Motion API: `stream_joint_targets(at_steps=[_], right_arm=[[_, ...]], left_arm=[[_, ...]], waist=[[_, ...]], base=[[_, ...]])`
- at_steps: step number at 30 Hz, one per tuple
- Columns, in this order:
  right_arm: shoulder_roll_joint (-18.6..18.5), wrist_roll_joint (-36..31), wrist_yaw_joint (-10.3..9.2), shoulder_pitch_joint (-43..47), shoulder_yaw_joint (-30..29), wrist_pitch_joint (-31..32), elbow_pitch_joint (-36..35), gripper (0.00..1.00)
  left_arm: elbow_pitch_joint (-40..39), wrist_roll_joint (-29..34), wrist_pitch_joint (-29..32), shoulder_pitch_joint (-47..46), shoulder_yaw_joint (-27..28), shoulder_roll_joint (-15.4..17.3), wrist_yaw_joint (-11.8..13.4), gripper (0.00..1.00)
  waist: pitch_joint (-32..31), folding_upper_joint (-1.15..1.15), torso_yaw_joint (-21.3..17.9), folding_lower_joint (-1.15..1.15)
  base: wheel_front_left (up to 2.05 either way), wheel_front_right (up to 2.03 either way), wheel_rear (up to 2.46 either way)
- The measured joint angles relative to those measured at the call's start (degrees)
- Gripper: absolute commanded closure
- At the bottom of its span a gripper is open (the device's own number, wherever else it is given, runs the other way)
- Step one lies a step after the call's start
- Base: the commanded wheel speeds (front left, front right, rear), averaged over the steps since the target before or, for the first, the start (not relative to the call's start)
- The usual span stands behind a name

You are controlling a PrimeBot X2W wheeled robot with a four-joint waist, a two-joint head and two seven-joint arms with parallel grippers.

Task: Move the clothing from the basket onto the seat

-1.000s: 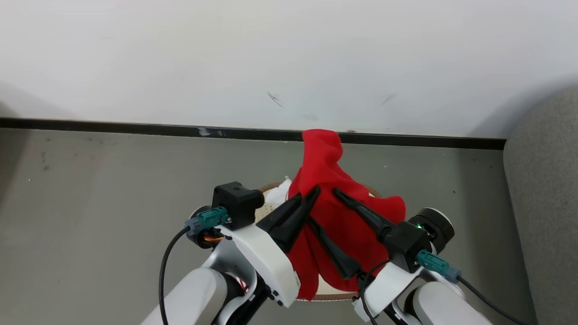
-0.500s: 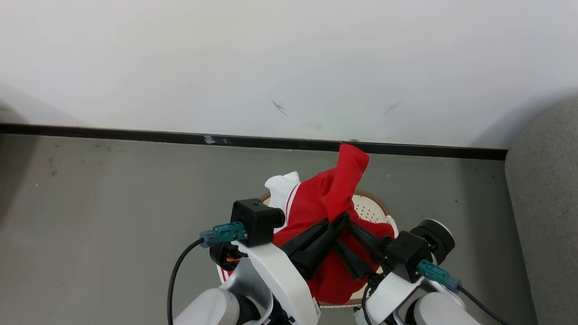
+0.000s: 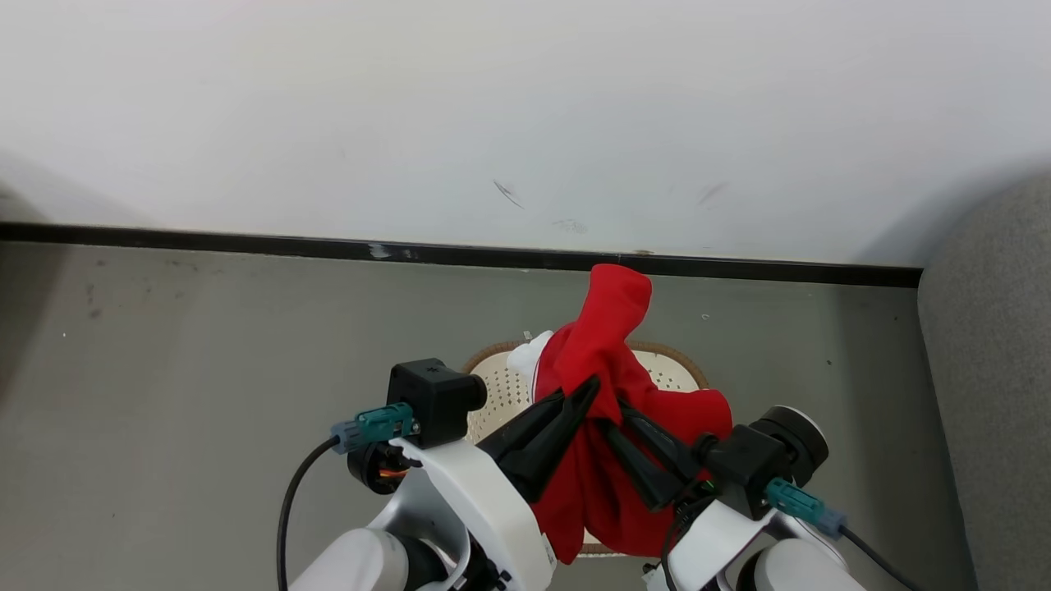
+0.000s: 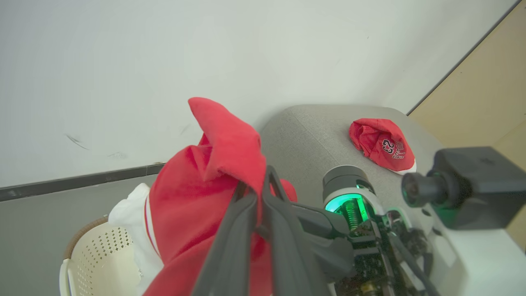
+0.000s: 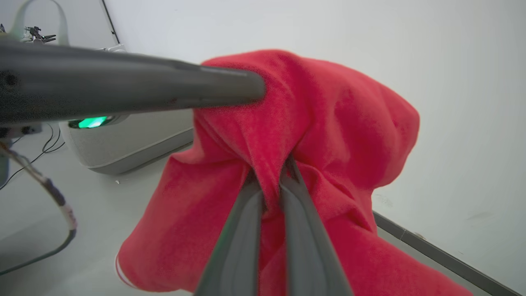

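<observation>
My right claw (image 3: 609, 413) just closed on the red clothing (image 3: 608, 328) my left claw (image 3: 587, 387) also pinches, so it can go to the seat (image 3: 993, 369).

The clothing (image 3: 612, 328) is soft, matt red fleece; the basket (image 3: 497, 386) smooth perforated cream plastic; the seat (image 3: 993, 369) coarse grey woven fabric.

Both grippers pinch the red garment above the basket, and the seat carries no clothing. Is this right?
No: the left wrist view shows a crumpled red jersey on the seat. The left gripper and right gripper do pinch the red garment above the basket.
</observation>
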Motion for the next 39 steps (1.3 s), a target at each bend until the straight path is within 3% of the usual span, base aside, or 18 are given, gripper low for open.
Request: stream_joint_targets(at_steps=[2, 3, 12, 39], right_arm=[[0.1, 0.04, 0.01, 0.41, -0.47, 0.0, -0.22, 1.0], [0.09, 0.12, 0.03, 0.67, -0.66, 0.0, -0.31, 1.0], [-0.36, 0.49, 0.04, 2.48, -5.67, 0.0, -0.68, 1.0], [0.05, 0.4, 0.04, 9.18, -14.97, 0.01, -5.75, 1.0]], left_arm=[[-0.38, 0.22, -0.1, 0.54, 0.13, 0.21, 0.41, 0.05], [-0.52, 0.23, -0.32, 0.84, 0.14, 0.34, 0.42, 0.0], [-2.77, 2.86, -3.07, 2.1, 0.49, 2.72, 0.27, 0.0], [-4.23, 6.77, -8.67, 5.54, -1.57, 7.2, -4.74, 0.0]], waist=[[0.05, 0.0, -0.04, 0.0], [0.07, 0.0, -0.06, 0.0], [0.23, 0.0, -0.67, 0.0], [1.14, 0.0, -7.11, 0.0]], base=[[0.0, 0.0, 0.0], [0.0, 0.0, 0.0], [0.0, 0.0, 0.0], [0.0, 0.0, 0.0]])
